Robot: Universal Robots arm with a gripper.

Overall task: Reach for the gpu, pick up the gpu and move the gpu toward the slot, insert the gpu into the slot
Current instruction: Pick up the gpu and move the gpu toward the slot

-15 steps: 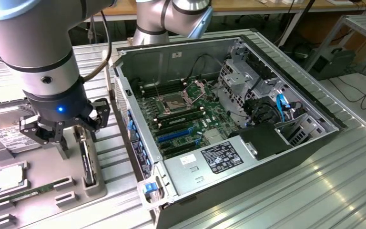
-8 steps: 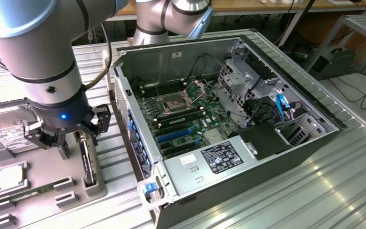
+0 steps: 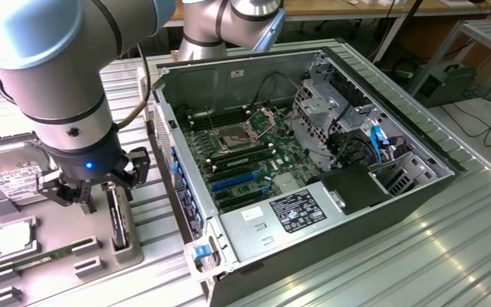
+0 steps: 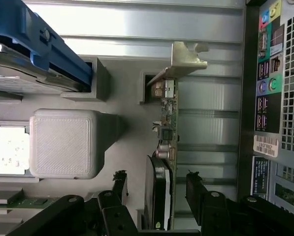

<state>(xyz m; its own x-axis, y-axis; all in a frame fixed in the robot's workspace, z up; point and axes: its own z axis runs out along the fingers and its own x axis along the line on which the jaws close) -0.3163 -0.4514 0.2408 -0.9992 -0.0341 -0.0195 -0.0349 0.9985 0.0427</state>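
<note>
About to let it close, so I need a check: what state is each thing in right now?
tool: open, straddling the gpu, not touching it.
gpu: standing on edge in the gray holder, not lifted.
computer case: lying on its side, open.

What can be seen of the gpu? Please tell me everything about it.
The gpu is a thin circuit card seen edge-on, with small parts, a black block on one face and a silver metal bracket at one end. It stands on edge in a grey holder beside the computer case. The open claw straddles it, apparently without touching.
</note>
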